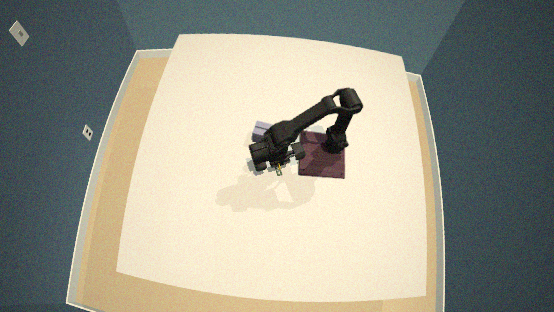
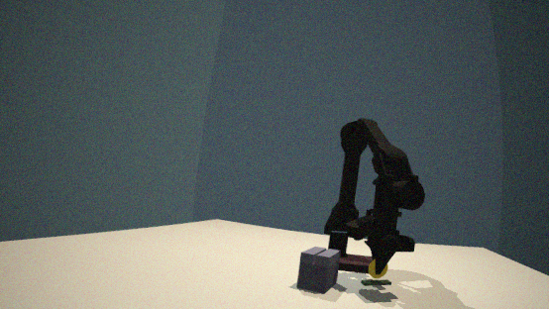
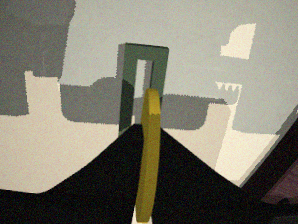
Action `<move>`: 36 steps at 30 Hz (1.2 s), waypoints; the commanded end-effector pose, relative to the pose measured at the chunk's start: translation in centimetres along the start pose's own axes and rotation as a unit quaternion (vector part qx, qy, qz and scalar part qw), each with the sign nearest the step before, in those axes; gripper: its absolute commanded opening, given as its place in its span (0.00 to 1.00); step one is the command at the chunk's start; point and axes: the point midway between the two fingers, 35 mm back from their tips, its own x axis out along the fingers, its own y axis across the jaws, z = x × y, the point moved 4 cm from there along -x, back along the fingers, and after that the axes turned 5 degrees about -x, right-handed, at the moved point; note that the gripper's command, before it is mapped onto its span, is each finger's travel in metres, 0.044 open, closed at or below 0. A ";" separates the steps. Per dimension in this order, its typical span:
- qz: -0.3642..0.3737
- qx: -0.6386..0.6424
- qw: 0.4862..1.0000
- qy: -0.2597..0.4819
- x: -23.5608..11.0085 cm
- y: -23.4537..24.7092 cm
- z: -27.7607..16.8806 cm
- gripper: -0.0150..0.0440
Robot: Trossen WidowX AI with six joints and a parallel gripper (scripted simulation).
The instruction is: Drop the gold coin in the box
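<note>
The gold coin (image 2: 372, 267) (image 3: 148, 175) is upright on its edge between my fingertips. My gripper (image 2: 380, 271) (image 3: 144, 134) points down and is shut on the coin. The dark-green holder (image 2: 368, 282) (image 3: 145, 51) lies on the table just below, and a small gap shows under the coin in the exterior view. In the wrist view the holder's opening is bare at its far end, and the near end is hidden. The closed grey box (image 1: 260, 131) (image 2: 317, 275) stands beside the holder, with the narrow slot (image 2: 319, 252) across its lid. The arm partly covers the box in the top view.
The arm's dark red base plate (image 1: 320, 169) (image 2: 356, 262) (image 3: 286, 190) lies beside the gripper and holder. The pale table top (image 1: 200, 225) (image 2: 149, 262) extends around them. The arm's shadow falls around the holder.
</note>
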 end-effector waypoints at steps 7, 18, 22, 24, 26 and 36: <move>0.009 0.000 1.000 0.002 -2.9 0.4 0.0 0.25; 0.009 -0.003 1.000 0.003 -5.7 0.3 0.0 0.25; 0.009 -0.002 1.000 0.002 -6.7 0.1 0.0 0.25; 0.009 -0.001 1.000 0.002 -7.2 0.0 0.0 0.25; 0.009 -0.001 1.000 0.002 -7.7 -0.1 0.0 0.25; 0.009 -0.077 0.997 0.001 -8.1 0.1 -0.1 0.25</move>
